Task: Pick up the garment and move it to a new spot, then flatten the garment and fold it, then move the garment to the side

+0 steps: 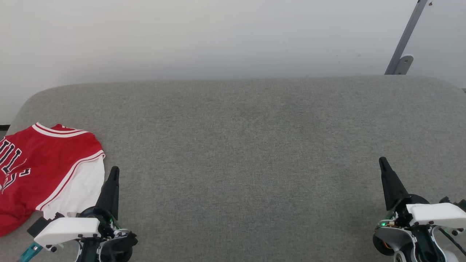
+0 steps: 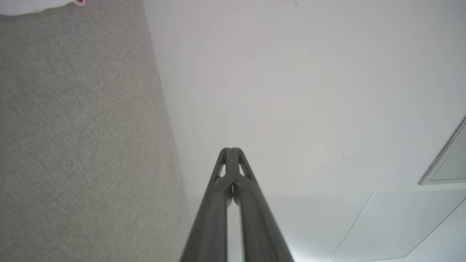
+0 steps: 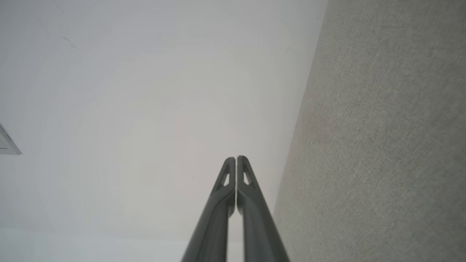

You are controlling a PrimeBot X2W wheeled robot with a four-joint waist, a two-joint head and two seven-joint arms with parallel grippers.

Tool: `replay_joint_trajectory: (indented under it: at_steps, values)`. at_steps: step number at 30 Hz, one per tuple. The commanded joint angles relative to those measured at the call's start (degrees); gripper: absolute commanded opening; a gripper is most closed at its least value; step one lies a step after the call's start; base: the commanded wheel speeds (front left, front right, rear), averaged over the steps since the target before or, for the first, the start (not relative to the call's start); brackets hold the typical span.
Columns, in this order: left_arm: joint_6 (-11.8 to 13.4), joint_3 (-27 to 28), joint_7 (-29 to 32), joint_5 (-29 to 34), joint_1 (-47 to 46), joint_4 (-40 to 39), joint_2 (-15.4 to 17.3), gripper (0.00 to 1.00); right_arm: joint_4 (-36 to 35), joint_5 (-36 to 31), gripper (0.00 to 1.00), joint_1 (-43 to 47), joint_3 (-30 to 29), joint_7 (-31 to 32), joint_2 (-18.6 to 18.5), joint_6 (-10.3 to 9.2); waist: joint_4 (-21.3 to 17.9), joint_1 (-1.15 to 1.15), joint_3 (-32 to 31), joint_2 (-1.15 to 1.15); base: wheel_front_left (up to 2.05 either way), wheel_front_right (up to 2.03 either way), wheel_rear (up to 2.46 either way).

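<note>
The garment (image 1: 40, 171), a red jersey with a white sleeve part, striped trim and black lettering, lies on the grey table (image 1: 247, 153) at the far left, partly cut off by the head view's edge. My left gripper (image 1: 115, 170) is shut and empty, just to the right of the white sleeve and apart from it. A sliver of that white cloth (image 2: 32, 4) shows at the top left corner of the left wrist view, where the left gripper (image 2: 230, 150) has its tips together. My right gripper (image 1: 382, 160) stands shut and empty at the lower right; its closed tips (image 3: 236, 158) point past the table's far edge.
A pale wall (image 1: 218, 36) rises behind the table's rounded far edge. A grey metal bracket (image 1: 404, 43) leans on the wall at the upper right. Grey fabric stretches between the two grippers.
</note>
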Motion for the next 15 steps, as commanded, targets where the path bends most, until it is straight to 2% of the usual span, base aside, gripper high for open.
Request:
replay_joint_trajectory:
  at_steps: [1,12,13,15]
  values:
    - [-0.33,0.03,-0.01,0.15,-0.75,0.0,0.06,0.0,0.1,0.23,0.0,-0.27,0.02,-0.01,0.08,-0.02,0.0,0.0,0.0,0.0,0.0,0.0,0.0]
    - [-0.33,0.03,-0.01,0.15,-0.75,0.0,0.06,0.0,0.1,0.23,0.0,-0.27,0.02,-0.01,0.08,-0.02,0.0,0.0,0.0,0.0,0.0,0.0,0.0]
    - [0.0,0.0,0.0,0.0,0.0,0.0,0.0,1.0,0.0,0.0,1.0,0.0,0.0,0.0,0.0,0.0,0.0,0.0,0.0,0.0,0.0,0.0,0.0]
    - [0.08,-0.04,-0.01,0.0,0.52,0.66,-0.2,1.0,0.7,-0.02,1.0,0.48,0.04,-0.01,0.08,0.0,0.0,0.0,0.0,0.0,0.0,0.0,0.0]
